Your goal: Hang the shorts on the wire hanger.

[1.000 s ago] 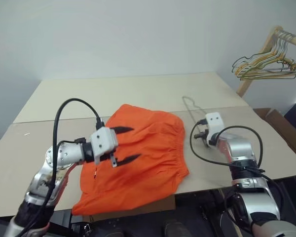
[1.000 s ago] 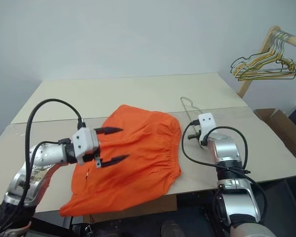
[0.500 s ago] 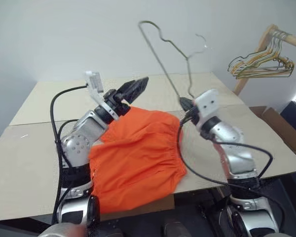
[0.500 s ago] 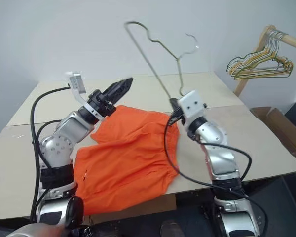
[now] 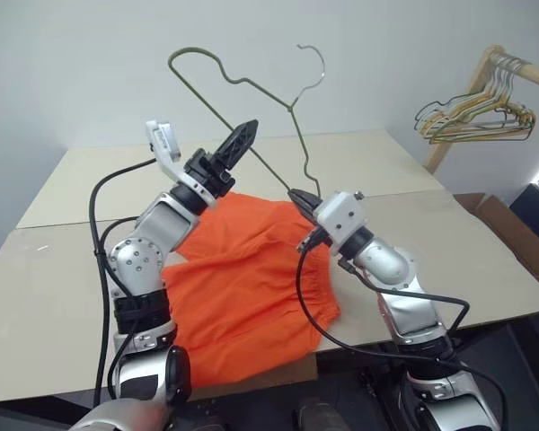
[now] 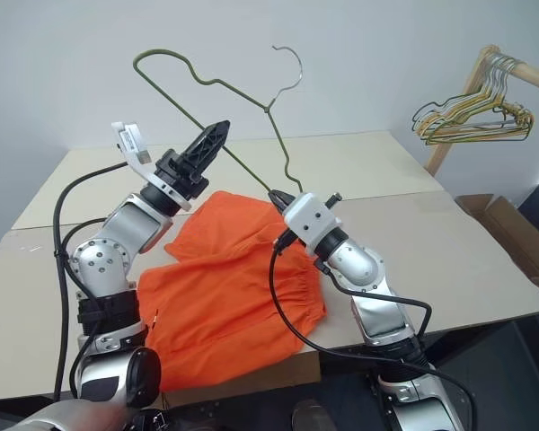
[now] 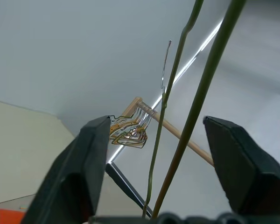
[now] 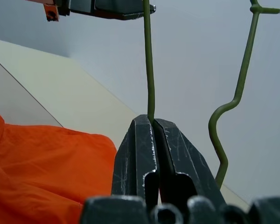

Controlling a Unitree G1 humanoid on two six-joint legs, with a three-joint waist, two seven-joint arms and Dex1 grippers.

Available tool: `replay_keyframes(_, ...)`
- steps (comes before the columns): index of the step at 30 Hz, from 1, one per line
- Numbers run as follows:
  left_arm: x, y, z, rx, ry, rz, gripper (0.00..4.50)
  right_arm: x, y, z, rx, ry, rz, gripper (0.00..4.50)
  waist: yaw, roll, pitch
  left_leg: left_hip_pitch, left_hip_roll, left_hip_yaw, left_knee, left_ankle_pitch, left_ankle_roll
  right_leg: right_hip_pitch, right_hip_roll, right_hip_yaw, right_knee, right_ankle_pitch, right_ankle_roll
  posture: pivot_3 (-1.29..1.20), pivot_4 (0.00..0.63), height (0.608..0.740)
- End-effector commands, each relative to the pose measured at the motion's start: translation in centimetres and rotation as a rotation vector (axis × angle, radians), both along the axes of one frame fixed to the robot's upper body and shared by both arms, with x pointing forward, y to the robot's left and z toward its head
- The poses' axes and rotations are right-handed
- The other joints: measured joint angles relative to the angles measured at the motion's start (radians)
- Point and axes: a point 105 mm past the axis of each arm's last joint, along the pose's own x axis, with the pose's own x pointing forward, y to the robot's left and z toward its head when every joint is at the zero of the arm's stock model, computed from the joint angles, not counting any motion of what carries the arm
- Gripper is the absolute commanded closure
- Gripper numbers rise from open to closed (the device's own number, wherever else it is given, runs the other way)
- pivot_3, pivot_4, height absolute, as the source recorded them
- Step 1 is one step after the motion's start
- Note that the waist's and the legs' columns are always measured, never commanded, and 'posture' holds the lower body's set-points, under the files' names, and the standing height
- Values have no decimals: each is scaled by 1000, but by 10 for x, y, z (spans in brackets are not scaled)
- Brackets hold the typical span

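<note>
Our right gripper (image 8: 152, 122) pinches the thin grey-green wire hanger (image 5: 251, 81) aloft above the bright orange fabric shorts (image 5: 242, 278), our left gripper (image 7: 156, 154) spread around its wire

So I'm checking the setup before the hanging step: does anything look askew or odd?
The wire hanger is tilted in the air, its hook upward, pinched at one corner by the right gripper. The shorts lie crumpled on the table.

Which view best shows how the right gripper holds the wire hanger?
The right wrist view: the right gripper is shut on the wire hanger, its wire rising from between the fingertips. The eye views show the whole hanger raised over the shorts. The left wrist view shows two wire strands.
</note>
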Motion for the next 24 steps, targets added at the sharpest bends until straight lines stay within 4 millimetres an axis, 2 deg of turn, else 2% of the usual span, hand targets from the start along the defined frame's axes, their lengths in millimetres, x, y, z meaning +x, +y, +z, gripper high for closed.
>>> replay_keyframes(1, -4, 2, 10, 13, -61, 11, 2404, -3, 0, 12, 21, -41, 8, 4500, 0, 0, 0, 0, 0, 0, 0, 0, 0, 0, 0, 0, 0, 0, 0, -144, 0, 740)
replay_keyframes(7, -9, -2, 15, 26, -115, 1, 4380, -6, 5, 9, 1, -47, 27, 4500, 1, 0, 0, 0, 0, 0, 0, 0, 0, 0, 0, 0, 0, 0, 0, -144, 0, 740)
replay_keyframes(11, -11, -7, 13, 87, -166, 20, 4444, -7, 6, 9, -19, -62, 32, 4500, 0, 0, 0, 0, 0, 0, 0, 0, 0, 0, 0, 0, 0, 0, 0, -142, 0, 740)
replay_keyframes(12, -12, -11, 9, 160, -192, 39, 4444, -7, 6, 8, -36, -73, 26, 4500, 0, 0, 0, 0, 0, 0, 0, 0, 0, 0, 0, 0, 0, 0, 0, -142, 0, 740)
replay_keyframes(15, -14, -20, -4, 325, -254, 76, 4500, -12, 7, 4, -80, -82, 61, 3702, 2, 0, 0, 0, 0, 0, -1, 0, 0, 0, 0, 0, -1, 0, 0, -137, 0, 740)
replay_keyframes(18, -16, -23, -8, 376, -296, 81, 4500, -14, 3, 3, -84, -88, 64, 2624, 2, 0, 0, 0, -1, 0, -1, 1, -1, 0, 0, 0, -1, 0, 0, -138, 0, 740)
replay_keyframes(21, -14, -16, -11, 424, -321, 106, 4500, -17, -9, 9, -45, -62, 85, 1568, 2, 0, 0, 0, -1, 0, -1, 1, -1, 0, 0, 0, -1, 0, 0, -138, 0, 740)
replay_keyframes(24, -17, -5, -9, 426, -348, 87, 4500, -22, -23, 14, -6, 36, 153, 581, 2, 0, 0, 0, -1, 0, -1, 0, -1, 0, 0, 0, -1, 0, 0, -142, 0, 740)
